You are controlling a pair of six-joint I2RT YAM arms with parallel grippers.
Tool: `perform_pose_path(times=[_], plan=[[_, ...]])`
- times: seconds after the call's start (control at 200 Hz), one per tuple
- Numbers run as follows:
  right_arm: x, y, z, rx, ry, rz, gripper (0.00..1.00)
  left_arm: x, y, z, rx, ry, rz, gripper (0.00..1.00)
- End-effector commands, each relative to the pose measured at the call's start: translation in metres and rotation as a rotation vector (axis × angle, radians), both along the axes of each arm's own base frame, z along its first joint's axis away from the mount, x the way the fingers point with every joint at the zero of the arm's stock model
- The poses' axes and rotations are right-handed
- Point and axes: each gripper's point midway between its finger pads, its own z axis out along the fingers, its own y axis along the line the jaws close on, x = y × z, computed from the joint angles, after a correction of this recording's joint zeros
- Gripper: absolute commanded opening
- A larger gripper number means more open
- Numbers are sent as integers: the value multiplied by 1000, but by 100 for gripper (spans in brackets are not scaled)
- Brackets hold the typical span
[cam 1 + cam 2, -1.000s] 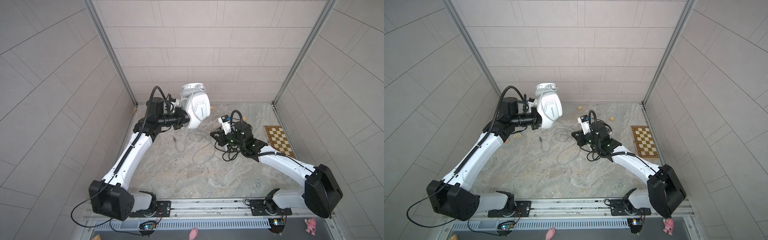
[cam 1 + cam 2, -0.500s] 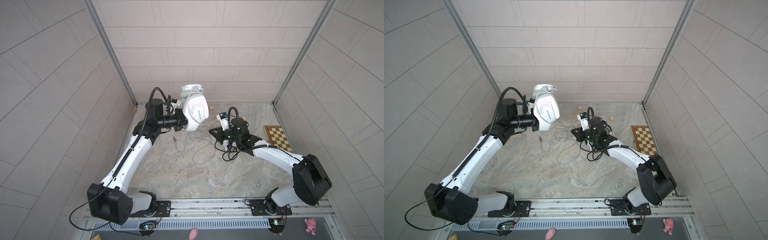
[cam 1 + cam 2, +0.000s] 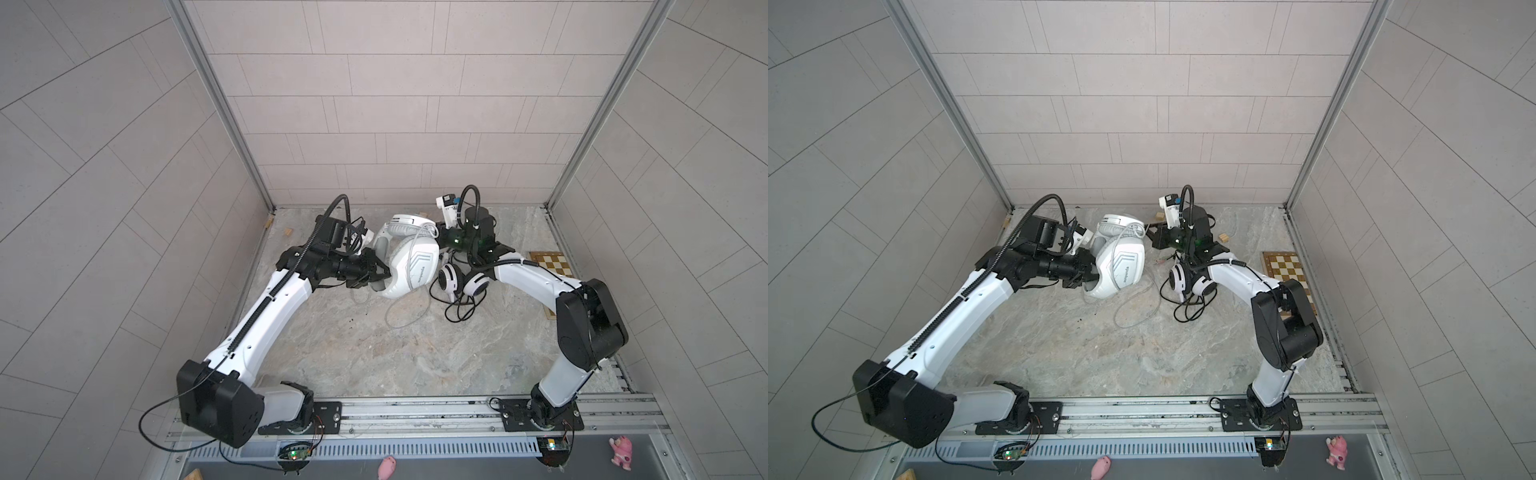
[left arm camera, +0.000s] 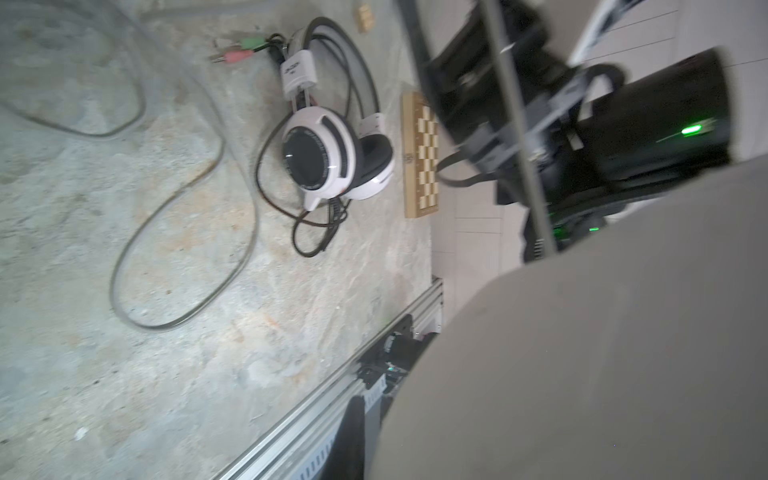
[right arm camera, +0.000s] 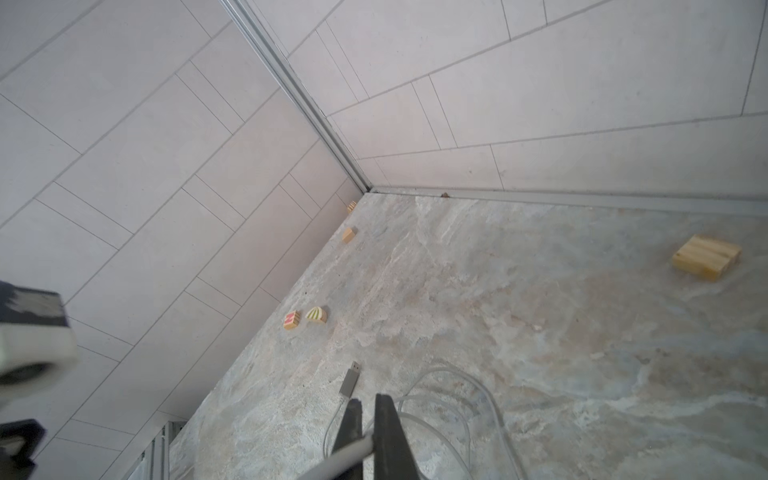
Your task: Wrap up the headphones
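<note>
**A:** What is seen farthest to the left of the wooden chessboard (image 3: 550, 264)?

**B:** The left gripper (image 3: 379, 275) is found there. Its jaws are pressed together on the grey ear cushion of the white over-ear headset (image 3: 411, 270), a big one of smooth plastic, so the headset is pinched by it.

**A:** Where is this headset placed?

**B:** It is held well to the left of the chessboard, and its broad shell with grey chevron lines is turned up toward the top camera. Whether its lower cup touches the stone-patterned tabletop (image 3: 374, 353) cannot be told.

**A:** What is met next, going toward the chessboard?

**B:** The right gripper (image 5: 368, 409) is seen just beside the upper end of the white headset, on the side nearer the chessboard. In the right wrist view its two black fingers are closed on the round grey cable (image 5: 338, 460), which is pinched between them. More of this cable is laid in loose loops on the tabletop, and a silver USB plug (image 5: 351, 380) lies at its end.

**A:** And the other headphones?

**B:** The black-and-white headset (image 3: 461, 282), with thin black headband wires, is laid on the tabletop between the white headset and the chessboard, partly under the right arm. Its thin black cable (image 4: 257, 170) is spread loosely around it.
</note>
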Motion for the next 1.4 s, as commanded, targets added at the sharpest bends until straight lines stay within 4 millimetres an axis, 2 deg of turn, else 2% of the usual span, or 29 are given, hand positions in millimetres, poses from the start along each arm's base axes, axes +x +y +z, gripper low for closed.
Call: perform_pose_path(times=[0.0,0.15,0.335,0.465,0.62,0.826,0.971,1.091,1.206,1.396], plan=[[14,-14,14,1,-3,-23,6,-44,-1,-23,116,4,-209,0],[5,-6,28,-19,-28,53,6,-54,8,-60,301,51,-281,0],[-9,-10,34,-74,-59,81,6,-63,30,-92,540,123,-370,0],[-21,-18,48,-90,-103,50,6,-51,55,-115,731,139,-328,0],[-43,-25,71,-96,-167,26,6,-33,79,-124,898,131,-223,0],[-80,-17,89,-103,-226,40,6,-7,105,-122,1080,89,-72,0],[-103,-7,90,-175,-256,43,6,7,120,-113,1203,40,6,0],[-117,-6,89,-236,-263,30,6,16,132,-104,1270,8,81,0],[-137,-4,92,-271,-274,46,7,26,140,-92,1297,-47,186,0],[-169,4,91,-327,-263,118,7,44,149,-59,1286,-168,360,0]])
